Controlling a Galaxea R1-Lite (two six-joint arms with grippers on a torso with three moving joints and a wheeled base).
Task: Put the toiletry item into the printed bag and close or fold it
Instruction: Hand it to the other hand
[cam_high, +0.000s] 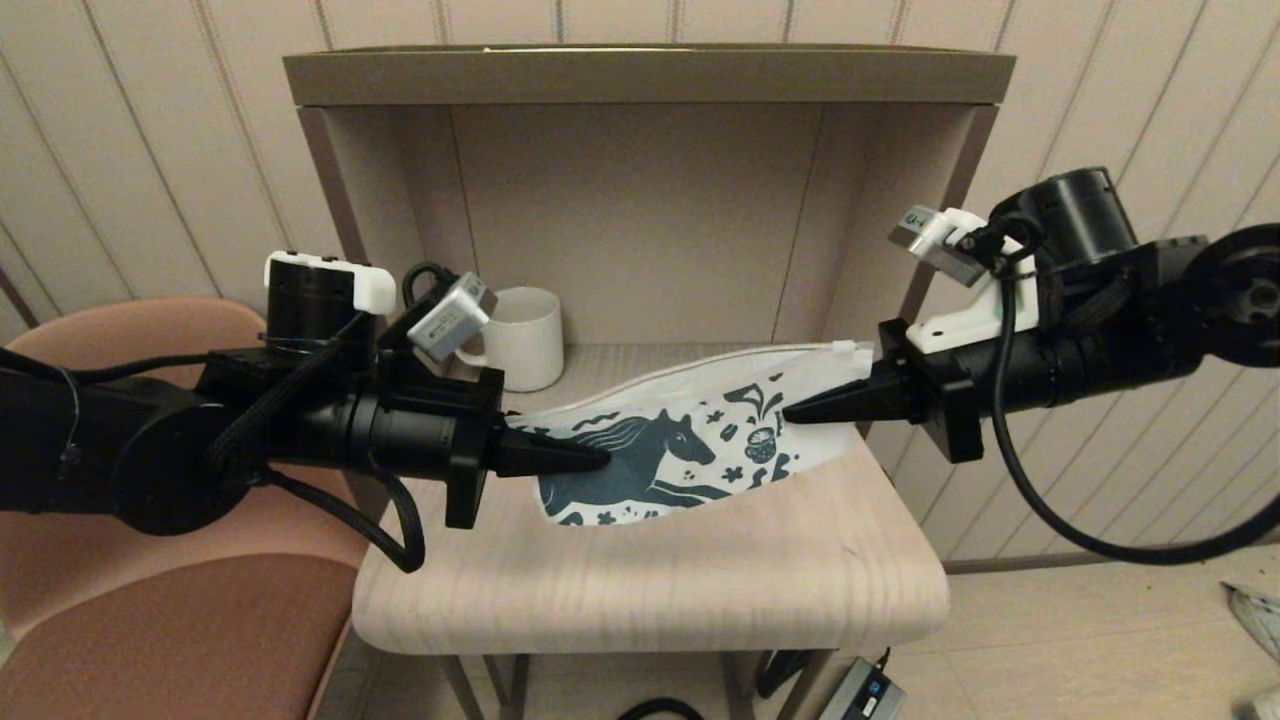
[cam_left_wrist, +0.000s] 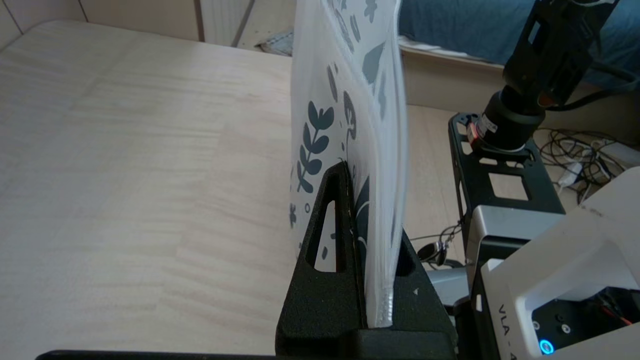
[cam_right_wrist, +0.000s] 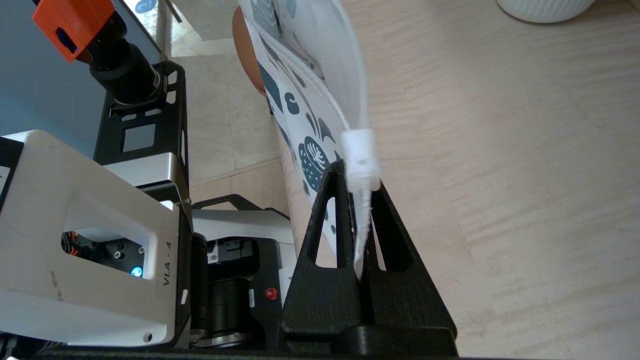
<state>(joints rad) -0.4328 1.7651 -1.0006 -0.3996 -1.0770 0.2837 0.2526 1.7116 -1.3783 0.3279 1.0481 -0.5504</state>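
Above the counter, printed bag hangs stretched between both grippers, lifted off the wood, long axis running across the head view, right end a bit higher than left. Horse print faces the head camera.

Left gripper pinching the bag's left end; in the left wrist view its fingers are pressed against both faces of the bag, edge of the pouch seated between them.

Right gripper pinching the bag's right end. In the right wrist view the fingers clamp the bag's edge, with the white zip slider sitting just at the fingertips, at the end of the zip line. In the head view the slider is at the bag's top right corner.

Toiletry item: cannot see it in any view; cannot tell if it is inside the bag.

White ribbed mug stands on the counter at the back, behind the left gripper, apart from the bag. Pink chair sits beside the counter on the robot's left.
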